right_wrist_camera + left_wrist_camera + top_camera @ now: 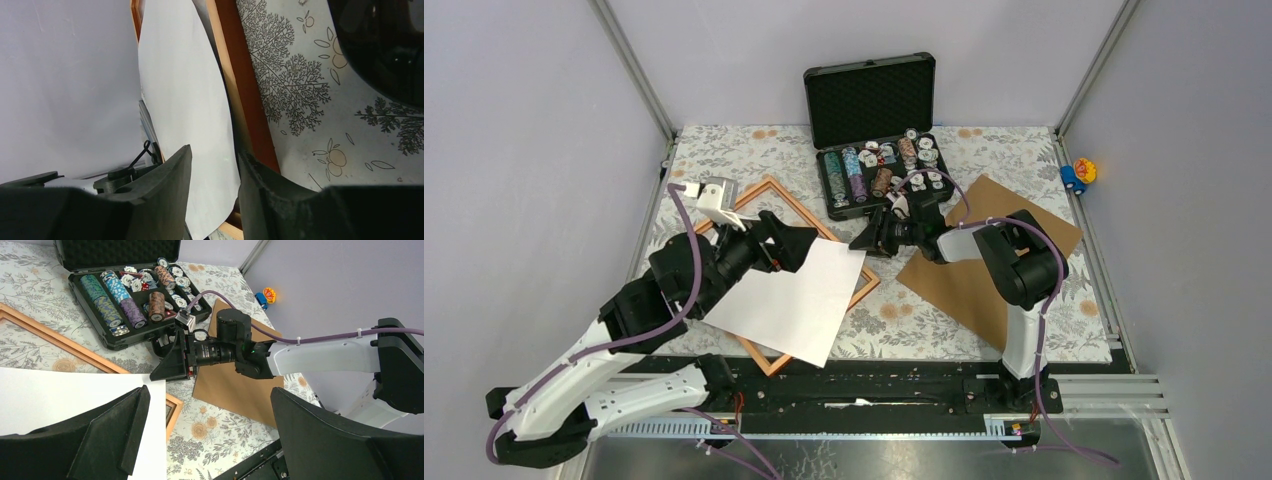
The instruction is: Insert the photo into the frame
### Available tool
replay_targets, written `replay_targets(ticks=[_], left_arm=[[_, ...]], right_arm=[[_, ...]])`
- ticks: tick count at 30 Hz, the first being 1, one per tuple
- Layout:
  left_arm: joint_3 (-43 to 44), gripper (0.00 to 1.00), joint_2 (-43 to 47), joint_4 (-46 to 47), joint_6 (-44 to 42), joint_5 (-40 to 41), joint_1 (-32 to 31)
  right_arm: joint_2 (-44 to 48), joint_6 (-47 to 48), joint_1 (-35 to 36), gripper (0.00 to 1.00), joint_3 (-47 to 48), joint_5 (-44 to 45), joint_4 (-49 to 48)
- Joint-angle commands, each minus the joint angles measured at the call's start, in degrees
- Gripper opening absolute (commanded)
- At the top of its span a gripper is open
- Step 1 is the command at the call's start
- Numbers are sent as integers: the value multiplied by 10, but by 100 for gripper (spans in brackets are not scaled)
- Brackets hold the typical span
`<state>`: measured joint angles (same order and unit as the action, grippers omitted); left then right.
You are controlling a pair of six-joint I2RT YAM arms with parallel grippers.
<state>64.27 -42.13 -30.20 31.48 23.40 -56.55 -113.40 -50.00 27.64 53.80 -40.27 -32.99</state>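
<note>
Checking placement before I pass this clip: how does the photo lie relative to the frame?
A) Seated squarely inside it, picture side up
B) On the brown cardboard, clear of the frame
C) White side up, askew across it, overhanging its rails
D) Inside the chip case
C: the photo shows its plain white back and lies skewed over the frame, with its near corner sticking out past the rails.

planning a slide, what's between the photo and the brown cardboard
Top view: the frame's corner sticking out past the photo, then floral tablecloth; the right pincer is over the gap's far end.
</note>
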Motion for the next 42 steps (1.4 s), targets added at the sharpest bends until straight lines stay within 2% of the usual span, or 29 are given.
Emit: replay_targets(ticks=[1, 11, 14, 17, 27, 32, 42], left_arm=[[9, 99, -7, 28, -7, -5, 2], [10, 99, -12, 33, -5, -12, 2], [11, 99, -11, 33, -5, -13, 2], [10, 99, -9, 34, -4, -12, 2], [6, 99, 4, 31, -3, -11, 2], [4, 99, 5, 31, 0, -12, 2], [4, 99, 13, 24, 0, -10, 2]], right_arm=[[18, 0, 4, 42, 13, -16, -15], [8, -21, 19, 28, 1, -15, -19], [21, -33, 23, 18, -11, 0, -19], [48, -52, 25, 0, -34, 34, -18], [180, -134, 30, 0, -138, 208, -17], [180, -149, 81, 0, -143, 276, -12], [196, -190, 176, 0, -157, 489, -8]])
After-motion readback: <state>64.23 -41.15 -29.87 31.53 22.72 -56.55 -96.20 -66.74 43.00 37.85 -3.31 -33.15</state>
